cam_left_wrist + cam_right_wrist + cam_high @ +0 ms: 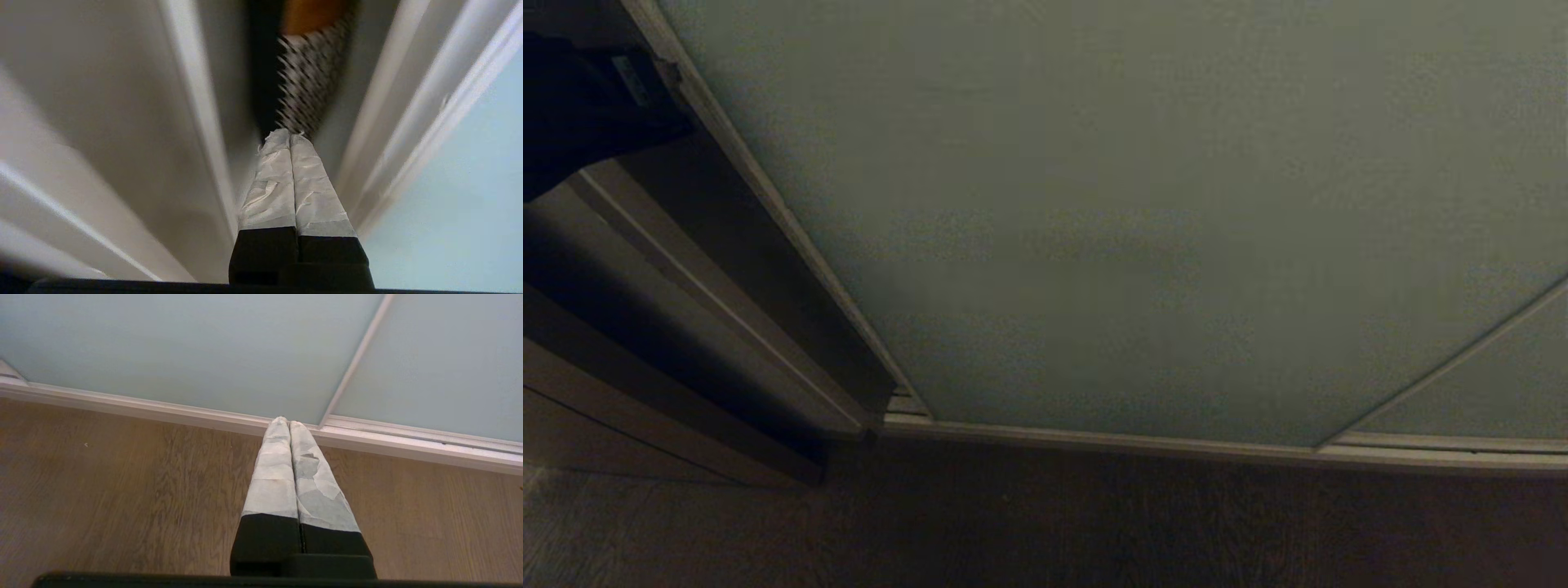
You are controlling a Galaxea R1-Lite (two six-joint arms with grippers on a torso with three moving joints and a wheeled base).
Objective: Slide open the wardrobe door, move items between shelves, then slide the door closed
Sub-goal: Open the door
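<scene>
The sliding wardrobe door (1143, 212) is a pale grey-green panel that fills most of the head view. Its slim frame edge (768, 196) borders a narrow dark gap on the left. My left gripper (289, 134) is shut on nothing and its taped tips point into that gap, with the door (470, 196) close beside it. My right gripper (288, 421) hangs shut and empty over the floor, pointing at the rail (408, 445) in front of the door (184, 347). The items and the shelves are mostly hidden.
A second door panel (1486, 392) overlaps at the right. White wardrobe framing (102, 122) stands on the gap's other side. Deep in the gap show a black-and-white patterned fabric (310, 77) and something orange (310, 14). Dark wooden floor (1094, 523) runs along the rail (1143, 445).
</scene>
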